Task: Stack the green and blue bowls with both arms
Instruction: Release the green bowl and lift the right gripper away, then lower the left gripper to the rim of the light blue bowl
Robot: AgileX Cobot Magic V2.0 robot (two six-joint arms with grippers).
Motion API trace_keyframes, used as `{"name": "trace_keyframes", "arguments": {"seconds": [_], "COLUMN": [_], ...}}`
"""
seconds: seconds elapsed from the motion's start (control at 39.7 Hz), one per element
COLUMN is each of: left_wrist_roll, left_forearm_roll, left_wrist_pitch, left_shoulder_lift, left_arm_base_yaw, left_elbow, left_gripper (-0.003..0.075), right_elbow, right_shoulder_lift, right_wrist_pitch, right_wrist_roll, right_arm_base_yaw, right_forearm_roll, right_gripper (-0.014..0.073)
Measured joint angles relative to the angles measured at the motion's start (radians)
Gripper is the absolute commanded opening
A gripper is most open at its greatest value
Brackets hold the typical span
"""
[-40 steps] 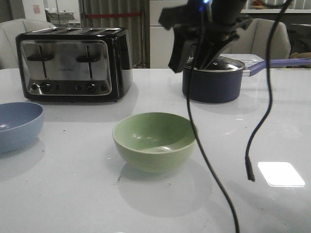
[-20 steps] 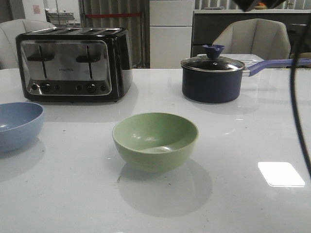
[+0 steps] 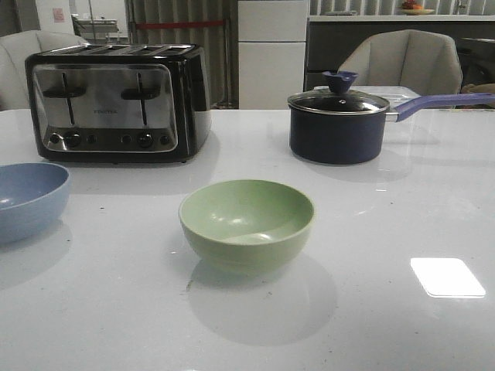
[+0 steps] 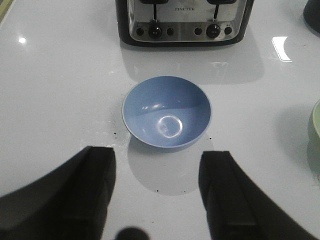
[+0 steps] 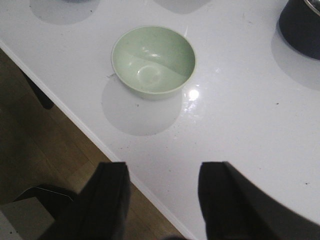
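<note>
Neither arm shows in the front view. In the left wrist view, the left gripper (image 4: pixel 157 192) fills the lower part of the frame, its two dark fingers (image 4: pixel 95 177) spread wide with nothing between them. In the right wrist view, the right gripper (image 5: pixel 162 197) sits at the bottom edge, likewise parted and empty.

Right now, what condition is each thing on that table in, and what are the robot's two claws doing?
green bowl: upright, empty, standing alone on the table.
blue bowl: upright, empty, apart from the green one.
saucepan: glass lid on.
toaster: slots look empty.
left gripper: open, holding nothing, raised short of the blue bowl.
right gripper: open, holding nothing, near the table edge.
</note>
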Motion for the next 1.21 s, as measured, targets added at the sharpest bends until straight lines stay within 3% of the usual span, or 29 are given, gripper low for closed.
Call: {"name": "trace_keyframes", "arguments": {"seconds": [0.25, 0.55, 0.78, 1.21], "left_wrist_roll": [0.0, 0.0, 0.0, 0.0], "left_forearm_roll": [0.012, 0.086, 0.091, 0.086], "left_wrist_pitch": [0.07, 0.226, 0.227, 0.166], "left_shoulder_lift": [0.035, 0.332, 0.623, 1.04], "left_arm_base_yaw": [0.0, 0.0, 0.043, 0.083], "left_elbow": [-0.042, -0.218, -0.335, -0.53], "left_gripper": [0.0434, 0.0455, 0.0577, 0.0569], "right_elbow": [0.024, 0.024, 0.024, 0.024], "right_shoulder_lift": [-0.071, -0.072, -0.072, -0.072], "right_wrist_pitch": [0.02, 0.02, 0.02, 0.022], "right_wrist_roll": [0.0, 0.0, 0.0, 0.0], "right_arm_base_yaw": [0.0, 0.0, 0.0, 0.0], "right_forearm_roll": [0.0, 0.0, 0.002, 0.002], "right_gripper": [0.0436, 0.0436, 0.0436, 0.0436]}}
